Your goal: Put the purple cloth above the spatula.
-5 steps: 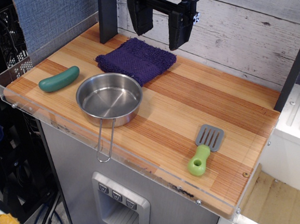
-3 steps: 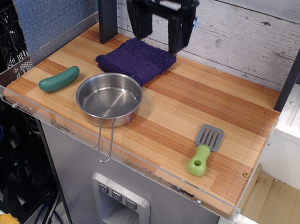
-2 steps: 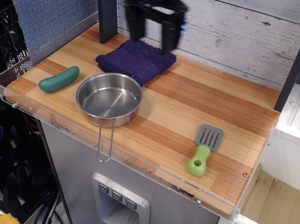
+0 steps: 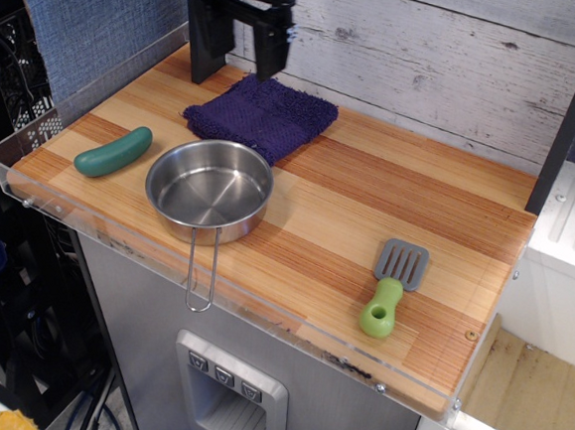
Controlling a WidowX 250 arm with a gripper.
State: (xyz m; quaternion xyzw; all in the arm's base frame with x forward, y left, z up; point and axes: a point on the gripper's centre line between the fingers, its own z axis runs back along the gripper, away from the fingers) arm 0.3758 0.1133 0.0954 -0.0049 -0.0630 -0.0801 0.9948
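The purple cloth [image 4: 262, 116] lies flat at the back left of the wooden table, just behind the steel pan. The spatula [image 4: 392, 287], with a grey slotted head and lime-green handle, lies near the front right edge. My gripper [image 4: 242, 60] hangs over the back left edge of the cloth, near the wall and the dark post. Its two black fingers [image 4: 271, 46] stand apart, open and empty, a little above the cloth.
A steel pan [image 4: 209, 190] with a wire handle sits at the front left. A dark green pickle toy [image 4: 113, 152] lies left of it. A clear plastic rim [image 4: 211, 304] edges the table. A dark post [image 4: 206, 29] and plank wall stand behind.
My gripper has moved left along the back wall, from over the cloth's right side to its back left edge. The cloth, pan and spatula have not moved.
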